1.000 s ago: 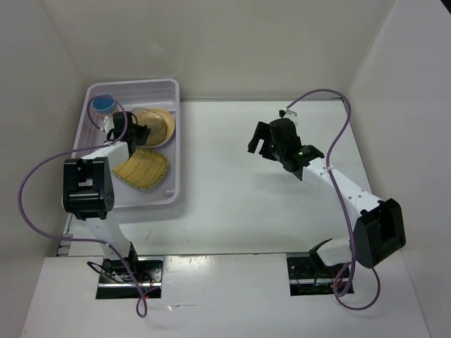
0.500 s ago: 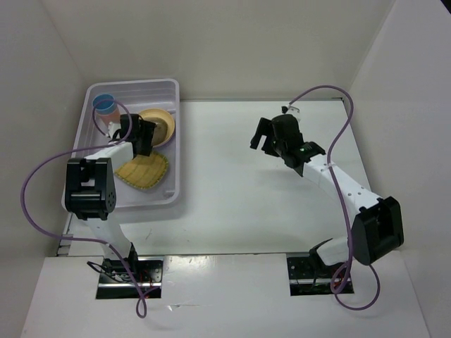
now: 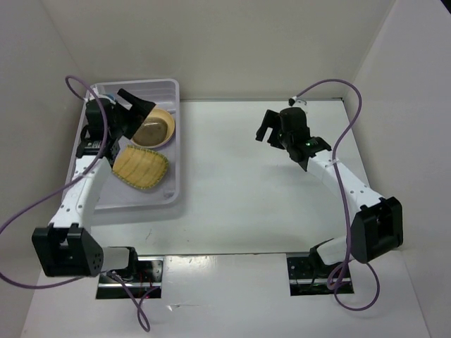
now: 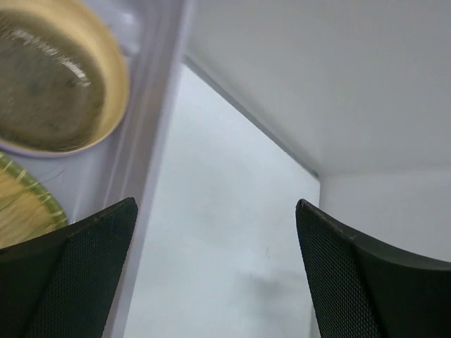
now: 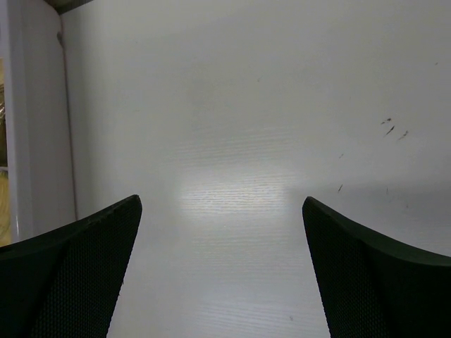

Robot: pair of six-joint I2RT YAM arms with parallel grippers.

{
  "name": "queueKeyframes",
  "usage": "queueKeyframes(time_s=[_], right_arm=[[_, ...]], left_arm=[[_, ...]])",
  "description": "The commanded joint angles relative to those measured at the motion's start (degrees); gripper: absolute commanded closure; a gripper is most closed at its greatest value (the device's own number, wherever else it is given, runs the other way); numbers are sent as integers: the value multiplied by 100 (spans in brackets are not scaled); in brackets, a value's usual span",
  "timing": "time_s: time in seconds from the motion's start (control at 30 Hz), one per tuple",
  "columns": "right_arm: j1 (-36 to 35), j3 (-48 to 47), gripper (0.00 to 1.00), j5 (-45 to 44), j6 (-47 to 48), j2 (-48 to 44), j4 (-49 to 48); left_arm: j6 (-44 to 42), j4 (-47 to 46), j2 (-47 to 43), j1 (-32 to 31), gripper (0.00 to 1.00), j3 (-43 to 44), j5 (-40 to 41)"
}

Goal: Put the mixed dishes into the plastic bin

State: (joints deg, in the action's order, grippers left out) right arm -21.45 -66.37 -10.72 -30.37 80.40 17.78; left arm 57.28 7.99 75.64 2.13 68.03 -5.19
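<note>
Plastic bin (image 3: 177,169) sits on the left of the tabletop (image 3: 239,190). Near end inside: yellow woven-textured plate (image 3: 141,167), lying flat. Right hand (image 3: 269,137) is over the bare tabletop, well apart from the bin, fingers spread, empty. Farther in the bin: round orange-yellow plate (image 3: 155,128), just beside the woven one. Left hand (image 3: 139,117) hovers above it, fingers wide apart, gripping nothing.

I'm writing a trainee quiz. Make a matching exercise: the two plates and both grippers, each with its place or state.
1 round orange-yellow plate
2 yellow woven-textured plate
3 left gripper
4 right gripper

A open, over bare table
B in the plastic bin, near part
C open, over the bin
D in the bin, farther back

Pairs: 1-D, 2-B, 3-C, 4-A
</note>
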Motion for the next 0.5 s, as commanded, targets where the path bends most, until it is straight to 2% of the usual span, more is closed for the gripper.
queueKeyframes(time_s=[0.0, 0.03, 0.17, 0.33, 0.47], right_arm=[[80, -350, 1, 26, 137, -50, -178], [132, -350, 1, 96, 189, -103, -178], [185, -298, 1, 210, 189, -218, -178], [247, -131, 1, 395, 189, -507, -283], [300, 62, 1, 501, 189, -630, -284]], left_arm=[[-1507, 369, -321, -20, 1, -8, -1193], [-1848, 422, -382, -20, 1, -79, -1308], [-2281, 738, -1074, -20, 1, -518, -1222], [-2563, 739, -1841, -20, 1, -782, -1020], [-2677, 1038, -1965, -20, 1, -835, -896]])
